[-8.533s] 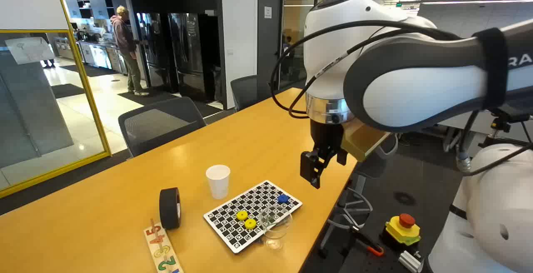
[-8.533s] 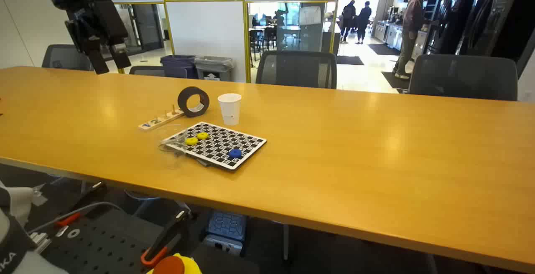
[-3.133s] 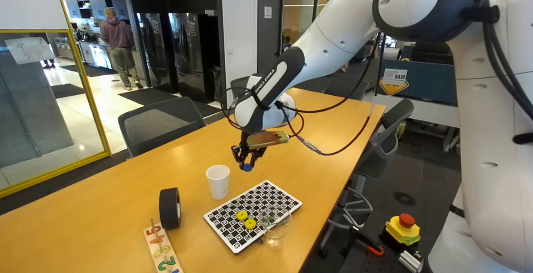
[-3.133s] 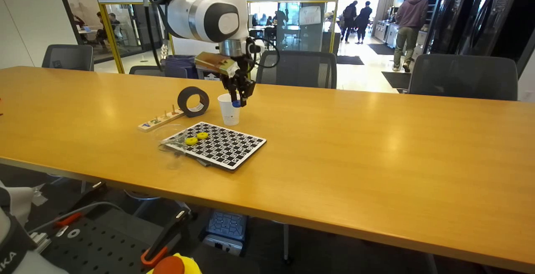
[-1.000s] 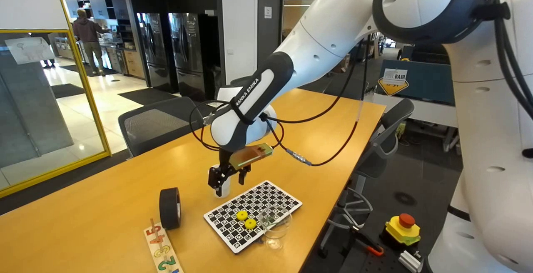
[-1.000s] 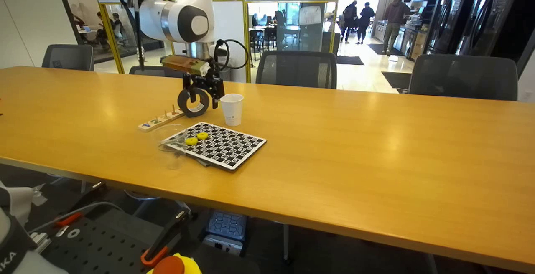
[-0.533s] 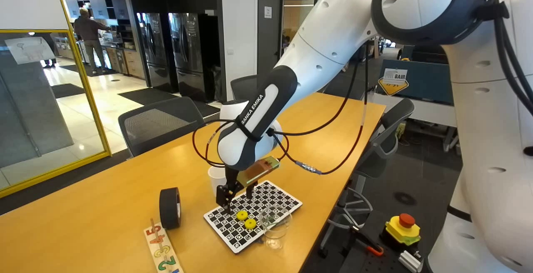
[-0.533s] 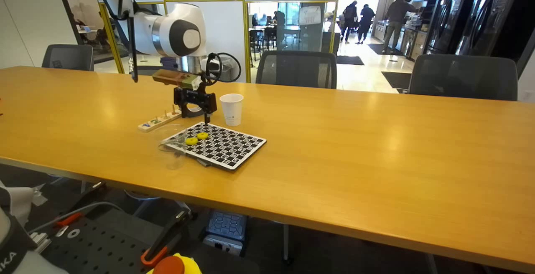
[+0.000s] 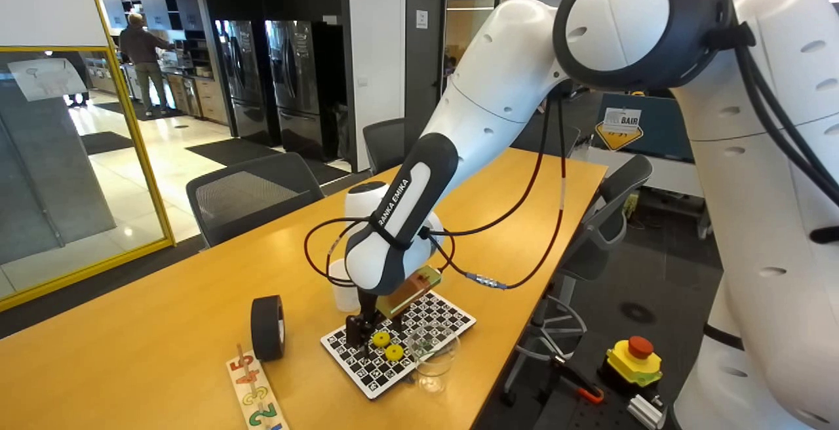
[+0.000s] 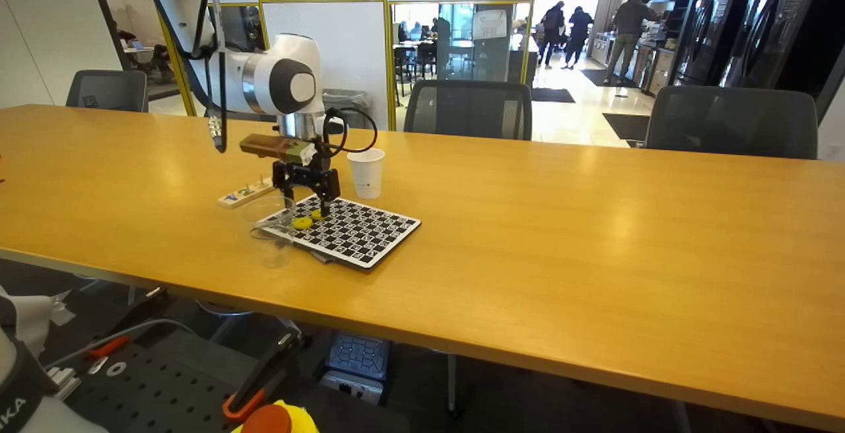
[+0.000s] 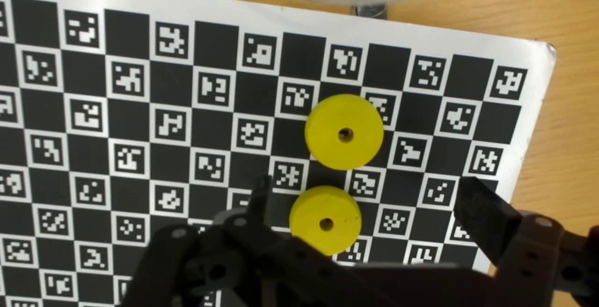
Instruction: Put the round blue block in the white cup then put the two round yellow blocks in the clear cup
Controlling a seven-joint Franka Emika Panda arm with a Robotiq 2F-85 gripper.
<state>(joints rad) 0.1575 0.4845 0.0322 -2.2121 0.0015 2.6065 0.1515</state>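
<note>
A robot's hand, its fingers spread wide apart, straddles a round yellow block on a black-and-white checkered board lying on an office worktop; in the wrist view the finger at left is close to the block, the one at right well clear of it. Whether the fingertips touch the board cannot be told. A second yellow block lies just beside the first, a narrow gap between them, on the side toward a clear cup. That cup stands on the worktop just beside the board, to the near left in an exterior view, its see-through wall overlapping the board's corner there. A white cup stands upright past the board's far edge, its inside out of sight; in an exterior view the arm and a looped cable partly screen it. Left of the board in the same view, a black roll stands on edge near the far end of a wooden strip bearing pegs and coloured numerals. Mesh-backed chairs line the worktop's far side, and a person stands in the background with an arm outstretched. At near right of that view, off the worktop, a red button tops a yellow housing, beside a dark tool with an orange-red end.
</note>
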